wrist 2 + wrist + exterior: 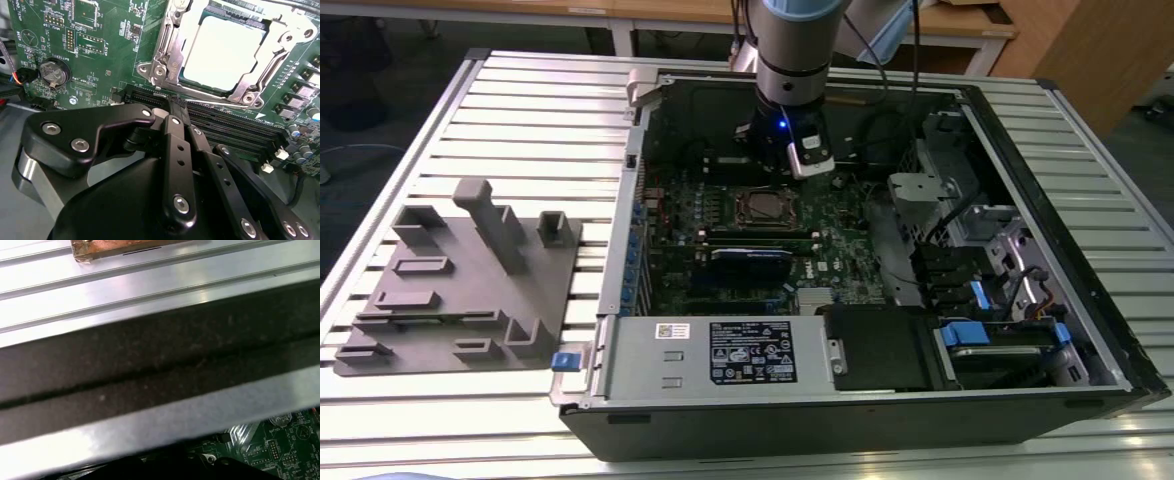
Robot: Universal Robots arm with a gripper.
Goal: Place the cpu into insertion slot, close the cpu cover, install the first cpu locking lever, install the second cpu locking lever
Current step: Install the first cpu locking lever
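**Slatted table, open case: chip seated under its frame**

Aluminium slats of the table (pixel 520 110) carry an open computer case (pixel 854 400), its green motherboard (pixel 100 45) facing up. In the second wrist view the insertion slot (pixel 227 91) holds the cpu (pixel 222 52), a pale silver-grey square, with the cpu cover (pixel 240 92) lying flat around it. The picture edge cuts off the socket's far side, and I cannot tell whether the levers are latched. The gripper (pixel 173 104) is pinched together on nothing, just beside the cover's near edge, above dark memory slots (pixel 235 130).
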